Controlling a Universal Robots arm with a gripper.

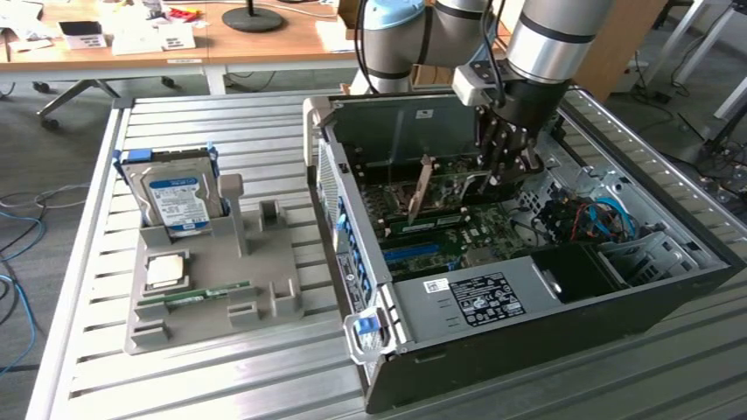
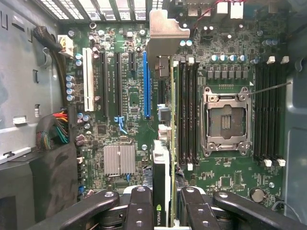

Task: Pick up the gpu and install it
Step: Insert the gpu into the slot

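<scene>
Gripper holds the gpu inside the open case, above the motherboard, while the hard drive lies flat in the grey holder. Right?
Not quite: the hard drive stands upright in the grey holder, per the exterior view. The gpu is in the gripper, as said.

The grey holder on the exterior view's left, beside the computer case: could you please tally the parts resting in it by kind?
Hard drive: 1
Processor chip: 1
Green memory stick: 1
Total: 3

An NVIDIA logo (image 2: 158, 214) is printed on the edge of the gpu (image 2: 161, 172).
</scene>
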